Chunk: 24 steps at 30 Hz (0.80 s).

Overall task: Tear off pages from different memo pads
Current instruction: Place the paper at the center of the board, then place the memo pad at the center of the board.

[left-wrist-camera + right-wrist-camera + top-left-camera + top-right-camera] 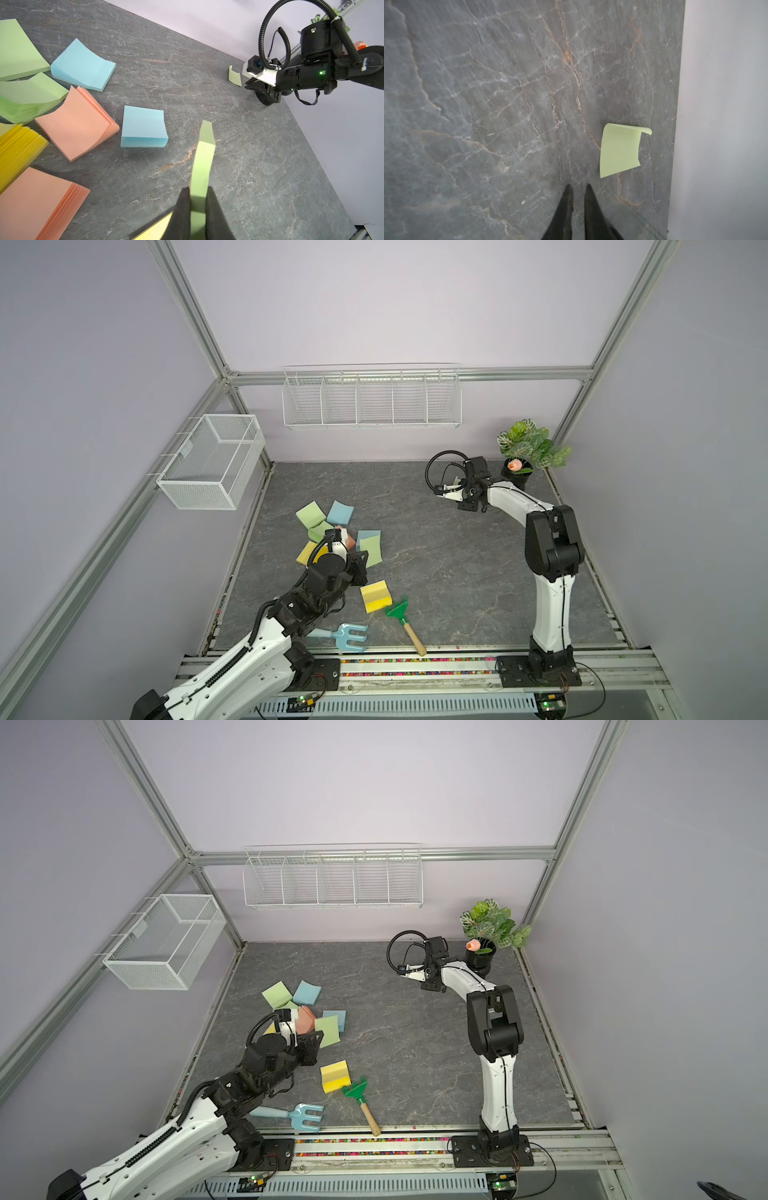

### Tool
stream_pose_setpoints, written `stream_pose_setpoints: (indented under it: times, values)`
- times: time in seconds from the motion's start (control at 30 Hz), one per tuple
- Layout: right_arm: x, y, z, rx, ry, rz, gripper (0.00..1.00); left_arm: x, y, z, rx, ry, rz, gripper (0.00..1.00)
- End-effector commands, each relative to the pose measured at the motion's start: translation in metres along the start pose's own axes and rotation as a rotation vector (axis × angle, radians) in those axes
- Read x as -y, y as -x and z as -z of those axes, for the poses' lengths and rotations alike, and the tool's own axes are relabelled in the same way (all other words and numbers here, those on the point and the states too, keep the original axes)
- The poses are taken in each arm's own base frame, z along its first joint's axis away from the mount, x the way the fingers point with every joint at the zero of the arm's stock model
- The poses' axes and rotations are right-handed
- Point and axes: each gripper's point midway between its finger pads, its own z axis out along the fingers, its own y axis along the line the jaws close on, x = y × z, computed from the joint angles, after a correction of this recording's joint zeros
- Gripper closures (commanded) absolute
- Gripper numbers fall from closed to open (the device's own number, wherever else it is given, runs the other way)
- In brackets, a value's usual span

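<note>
Several memo pads lie in a loose cluster at the table's left: green [310, 514], blue [340, 513], salmon [76, 122], yellow [376, 596]. My left gripper [197, 190] is shut on a bent green memo pad [202, 158], seen edge-on between the black fingers and raised beside a blue pad [143, 126]. One curled green page [620, 149] lies on the table by the back wall. My right gripper [578, 187] hovers just beside it, jaws slightly open with bare table showing between them. In both top views the right gripper [438, 492] hides that page.
A blue toy fork [347, 637] and a green toy rake [401, 614] lie near the front edge. A potted plant [528, 448] stands in the back right corner behind the right arm. Wire baskets hang on the left wall [210, 460] and back wall [372, 400].
</note>
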Motion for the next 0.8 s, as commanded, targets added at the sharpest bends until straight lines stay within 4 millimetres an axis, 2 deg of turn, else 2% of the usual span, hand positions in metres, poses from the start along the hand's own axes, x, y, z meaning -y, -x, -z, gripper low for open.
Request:
stream_pose_setpoints:
  times: [0.0,0.1,0.2,0.27,0.37,0.4,0.5,0.6,0.7,0.77]
  values:
    - [0.015,0.020,0.027,0.098,-0.031,-0.049,0.80,0.003,0.007,-0.001,0.027,-0.012,0.008,0.86]
    - [0.030,0.029,0.047,0.151,-0.102,-0.110,0.68,0.000,0.001,-0.008,-0.002,0.008,0.003,0.86]
    - [0.053,0.032,0.072,0.196,-0.241,-0.210,0.48,0.005,0.002,-0.014,0.006,-0.010,0.006,0.85]
    - [0.072,0.034,0.098,0.249,-0.351,-0.326,0.39,0.012,0.006,-0.019,0.018,-0.040,0.020,0.85]
    - [0.087,0.031,0.150,0.365,-0.494,-0.563,0.09,0.038,0.017,-0.027,0.011,-0.126,0.036,0.85]
    - [0.085,0.028,0.166,0.405,-0.523,-0.647,0.11,0.047,0.022,-0.032,0.007,-0.153,0.040,0.85]
    - [0.065,0.015,0.209,0.502,-0.559,-0.852,0.11,0.077,0.036,-0.049,-0.022,-0.216,0.033,0.86]
    - [0.029,-0.006,0.241,0.565,-0.562,-1.044,0.11,0.099,0.046,-0.076,-0.046,-0.251,0.007,0.86]
    - [-0.014,-0.031,0.253,0.621,-0.543,-1.268,0.11,0.114,0.057,-0.113,-0.062,-0.262,-0.024,0.86]
    - [-0.038,-0.045,0.257,0.644,-0.524,-1.410,0.11,0.116,0.060,-0.144,-0.090,-0.265,-0.013,0.87]
